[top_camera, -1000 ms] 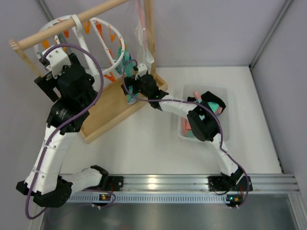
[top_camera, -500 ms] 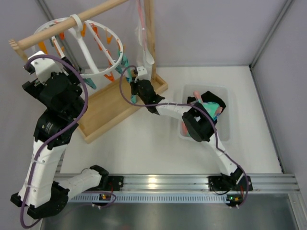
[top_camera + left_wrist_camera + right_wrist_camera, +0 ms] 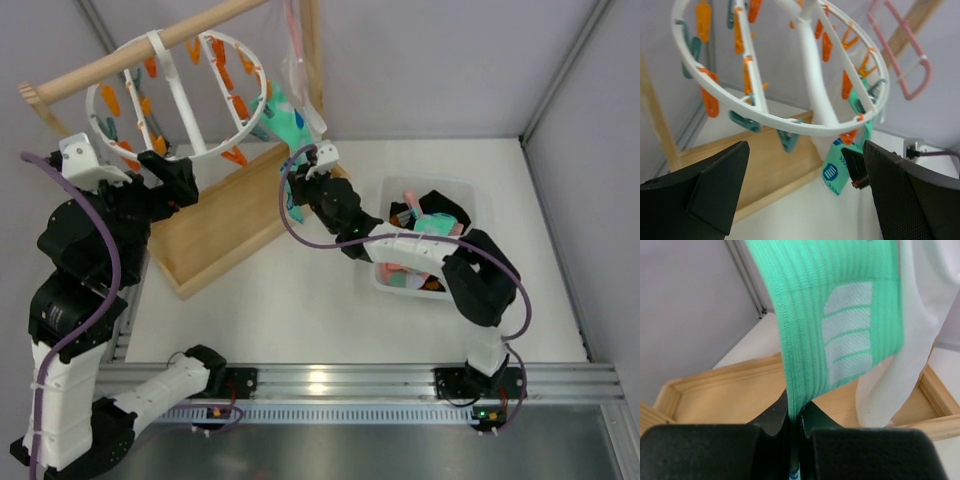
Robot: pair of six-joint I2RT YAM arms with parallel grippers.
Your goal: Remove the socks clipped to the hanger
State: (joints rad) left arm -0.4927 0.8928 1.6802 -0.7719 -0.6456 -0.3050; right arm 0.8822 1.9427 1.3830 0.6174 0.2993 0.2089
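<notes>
The hanger (image 3: 178, 105), a white ring with orange and teal clips, hangs tilted from the wooden rail. A teal patterned sock (image 3: 283, 118) is clipped at its right rim. My right gripper (image 3: 303, 160) sits just below, shut on the sock's lower end. The right wrist view shows the teal sock (image 3: 840, 315) pinched between the black fingers of the right gripper (image 3: 799, 415), with a pale sock (image 3: 905, 365) beside it. My left gripper (image 3: 172, 178) is open, low and left of the ring. In its wrist view the left gripper (image 3: 802, 195) frames the hanger (image 3: 790, 122) and the teal sock (image 3: 840, 167).
The wooden rail (image 3: 150, 50) and post stand on a wooden base tray (image 3: 215, 225). A clear bin (image 3: 470, 195) holding several socks sits right of the tray. A pink hanger (image 3: 905, 60) dangles from the post. Grey walls close in at the back and on both sides.
The right gripper has shut on the teal sock and drawn it rightward. The left arm has moved its gripper to the right, toward the ring. The hanger has swung and tilted.
</notes>
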